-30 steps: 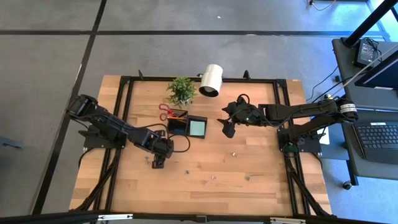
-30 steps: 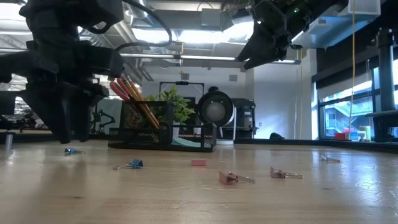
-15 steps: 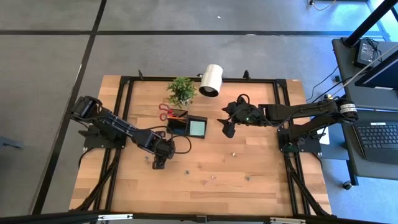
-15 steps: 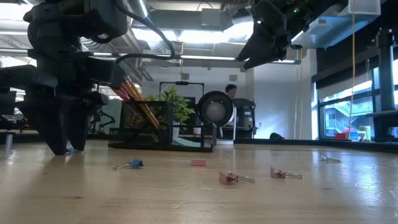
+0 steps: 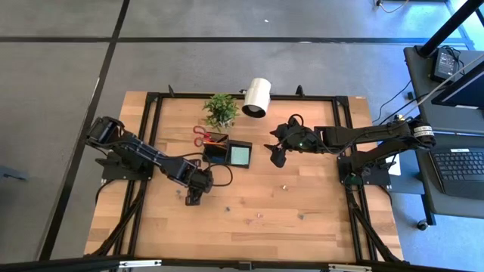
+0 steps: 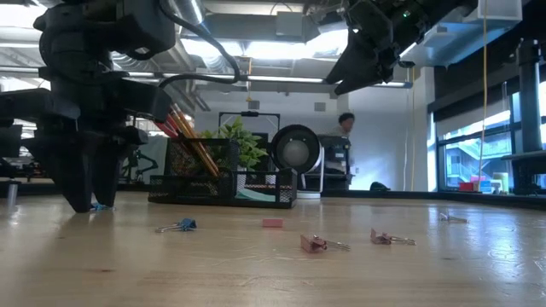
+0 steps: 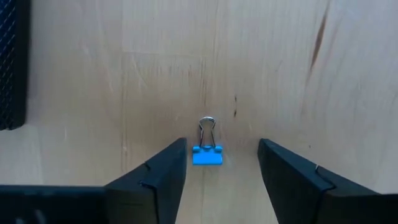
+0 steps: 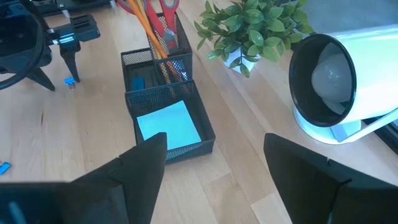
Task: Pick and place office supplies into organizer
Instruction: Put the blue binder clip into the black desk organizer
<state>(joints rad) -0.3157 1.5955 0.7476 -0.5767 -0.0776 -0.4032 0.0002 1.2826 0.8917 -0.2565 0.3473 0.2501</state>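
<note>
A small blue binder clip (image 7: 207, 154) lies flat on the wooden table with its wire handle pointing away. My left gripper (image 7: 222, 144) points straight down over it. It is open, one finger on each side of the clip, and its tips are down at the table top (image 6: 85, 203). The black mesh organizer (image 5: 229, 151) holds red-handled scissors (image 8: 166, 7), pencils (image 8: 152, 31) and a pale teal note pad (image 8: 168, 127). My right gripper (image 5: 274, 155) hangs open in the air, to the right of the organizer.
Loose clips lie on the table: a blue one (image 6: 179, 226), red ones (image 6: 314, 244) (image 6: 384, 237), and a pink piece (image 6: 272, 223). A green potted plant (image 5: 221, 110) and a white cylindrical lamp (image 5: 257, 97) stand behind the organizer. A person moves in the room beyond.
My left gripper has sunk straight down onto the blue clip until its fingertips reached the table top, then kept still. The clip has not moved.
</note>
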